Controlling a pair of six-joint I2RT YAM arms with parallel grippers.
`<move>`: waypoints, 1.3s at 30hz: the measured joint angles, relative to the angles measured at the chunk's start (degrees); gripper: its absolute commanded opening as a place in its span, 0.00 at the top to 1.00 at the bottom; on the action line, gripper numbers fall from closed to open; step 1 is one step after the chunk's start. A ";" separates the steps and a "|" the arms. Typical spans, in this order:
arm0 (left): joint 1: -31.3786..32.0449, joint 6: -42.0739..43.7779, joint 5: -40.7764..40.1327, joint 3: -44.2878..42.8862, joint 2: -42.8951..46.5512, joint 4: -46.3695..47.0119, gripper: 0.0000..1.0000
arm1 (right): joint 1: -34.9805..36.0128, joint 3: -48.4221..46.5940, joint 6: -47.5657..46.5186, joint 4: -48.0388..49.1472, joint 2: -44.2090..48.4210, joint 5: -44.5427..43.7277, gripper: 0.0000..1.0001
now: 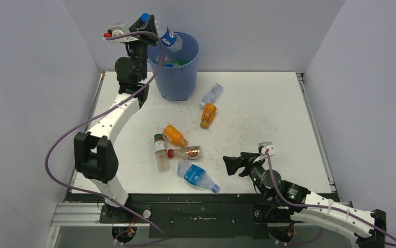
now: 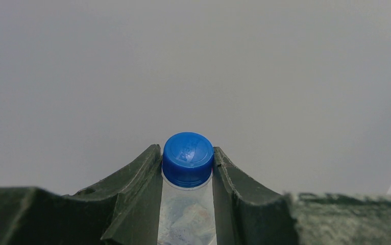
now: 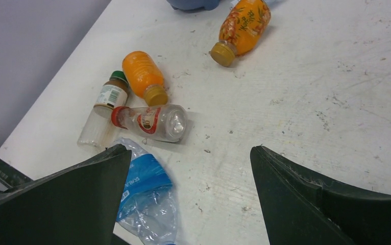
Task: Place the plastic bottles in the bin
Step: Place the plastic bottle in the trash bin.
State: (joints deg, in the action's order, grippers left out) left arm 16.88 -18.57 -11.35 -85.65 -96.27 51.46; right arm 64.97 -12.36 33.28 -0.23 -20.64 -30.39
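High at the back left, my left gripper [image 1: 150, 24] is shut on the neck of a clear Pepsi bottle [image 1: 169, 37], just under its blue cap [image 2: 188, 158]. The bottle's body tilts over the rim of the blue bin [image 1: 178, 80]. Green and blue bottles lie inside the bin. Near the front right, my right gripper [image 1: 232, 164] stands open and empty, low over the table. A crushed blue-labelled bottle [image 3: 142, 189] lies by its left finger. Beyond it lie a red-capped clear bottle [image 3: 152, 122], a green-capped bottle [image 3: 104, 109] and an orange bottle [image 3: 141, 76].
Another orange bottle [image 1: 208, 114] and a clear bottle [image 1: 212, 94] lie right of the bin. Grey walls close in the white table [image 1: 268, 113] on the left, back and right. The left arm's purple cable loops over the table's left edge.
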 measured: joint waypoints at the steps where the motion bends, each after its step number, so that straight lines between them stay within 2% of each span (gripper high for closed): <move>1: 0.00 0.20 0.04 -1.53 -1.46 0.07 1.00 | 0.00 -0.04 -0.09 -0.04 -0.66 -0.28 0.10; 4: 0.00 0.09 0.92 -6.80 -6.62 -1.90 1.00 | 0.00 -0.13 -0.68 -0.11 -2.58 -1.07 0.10; 8: 0.22 -0.48 2.43 -12.94 -13.94 -9.53 1.00 | 0.00 -0.17 -1.29 -0.09 -3.85 -2.14 0.10; 14: 1.40 -1.14 5.27 -15.10 -21.86 -17.25 1.00 | 0.00 -1.97 -2.78 -0.70 -7.13 -3.23 0.10; 23: 4.74 10.23 7.19 -26.32 -29.18 -31.52 1.00 | -0.02 -2.43 -3.91 -0.72 -9.09 -3.74 0.10; 29: 4.76 12.07 8.41 -31.87 -32.11 -38.99 1.00 | -0.04 -2.45 -4.09 -0.72 -11.98 -3.72 0.10; 30: 4.74 12.04 8.44 -32.06 -32.13 -39.52 0.91 | -0.04 -2.56 -4.11 -0.76 -12.46 -3.72 0.10; 31: 4.70 12.00 8.46 -32.06 -32.13 -39.71 0.76 | -0.04 -2.69 -4.13 -0.79 -12.72 -3.72 0.10; 32: 4.70 11.89 8.46 -32.06 -32.13 -39.69 0.51 | -0.04 -2.91 -4.15 -0.76 -12.96 -3.72 0.10; 33: 4.68 11.72 8.46 -32.06 -32.13 -39.69 0.35 | -0.04 -3.17 -4.20 -0.79 -13.31 -3.72 0.10; 36: 4.52 11.52 8.44 -32.06 -32.11 -39.60 0.01 | -0.04 -3.61 -4.31 -0.74 -13.51 -3.72 0.10; 39: 4.72 12.20 7.74 -32.04 -31.91 -39.39 0.04 | -0.04 -3.78 -4.35 -0.76 -13.51 -3.69 0.10</move>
State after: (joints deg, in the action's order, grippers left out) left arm 21.61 -6.37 -3.62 -117.69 -128.18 12.08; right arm 64.93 -16.14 28.93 -0.99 -34.15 -34.09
